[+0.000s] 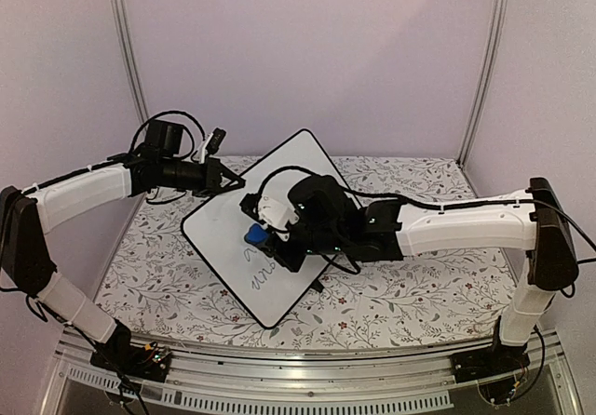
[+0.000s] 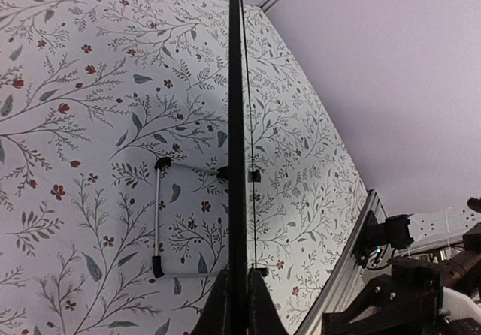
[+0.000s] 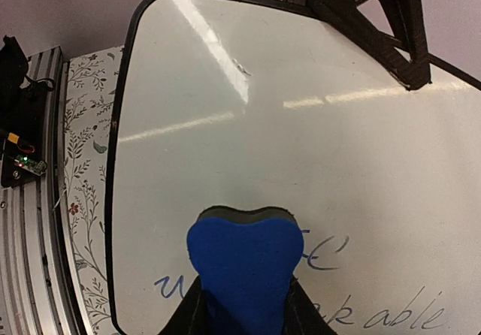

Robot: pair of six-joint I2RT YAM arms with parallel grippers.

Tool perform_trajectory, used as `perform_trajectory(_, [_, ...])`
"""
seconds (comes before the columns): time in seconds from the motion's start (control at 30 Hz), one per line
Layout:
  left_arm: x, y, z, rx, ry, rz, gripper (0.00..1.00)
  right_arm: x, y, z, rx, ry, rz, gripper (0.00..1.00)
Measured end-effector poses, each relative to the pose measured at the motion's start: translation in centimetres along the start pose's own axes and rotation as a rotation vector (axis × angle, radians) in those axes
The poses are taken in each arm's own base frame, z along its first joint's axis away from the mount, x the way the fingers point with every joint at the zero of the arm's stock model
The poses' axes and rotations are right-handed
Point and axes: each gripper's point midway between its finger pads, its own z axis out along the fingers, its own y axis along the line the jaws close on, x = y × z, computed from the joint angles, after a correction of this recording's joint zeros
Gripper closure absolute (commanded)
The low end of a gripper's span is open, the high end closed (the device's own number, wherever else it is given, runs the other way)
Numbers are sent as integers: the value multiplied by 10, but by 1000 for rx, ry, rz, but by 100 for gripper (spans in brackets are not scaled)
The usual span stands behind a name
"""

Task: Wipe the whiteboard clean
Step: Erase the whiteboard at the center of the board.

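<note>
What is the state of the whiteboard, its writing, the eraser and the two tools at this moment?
whiteboard: clamped at its edge by the left tool, most of its face blank.
handwriting: blue, not yet erased.
eraser: gripped by the right tool, at the board's face beside the writing.
left tool: shut on the whiteboard's edge.
right tool: shut on the eraser.
</note>
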Motion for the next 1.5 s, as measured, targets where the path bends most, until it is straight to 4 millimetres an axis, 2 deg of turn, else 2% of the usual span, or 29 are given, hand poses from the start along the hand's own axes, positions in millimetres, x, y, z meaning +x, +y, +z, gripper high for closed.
perform_trajectory(0.07, [0,0,0,0,0,0,100,-1,14,4,-11,9,-19,73])
perform_trajectory(0.2, [0,0,0,-2,-1,0,100,1,27,18,-3,28,-40,73])
perform_trajectory(0.4, [0,1,0,-4,-2,0,100,12,25,40,23,79,-47,73])
perform_trajectory(0.53, [0,1,0,-8,-2,0,100,20,27,47,22,102,-51,72])
perform_trajectory(0.83, [0,2,0,-10,-3,0,100,26,32,48,-10,111,-45,72])
perform_trajectory(1.3, [-1,2,0,-11,-7,7,100,65,44,41,-71,184,-7,72])
perform_trajectory(1.5, [-1,2,0,-10,-8,8,100,64,39,40,-67,189,6,72])
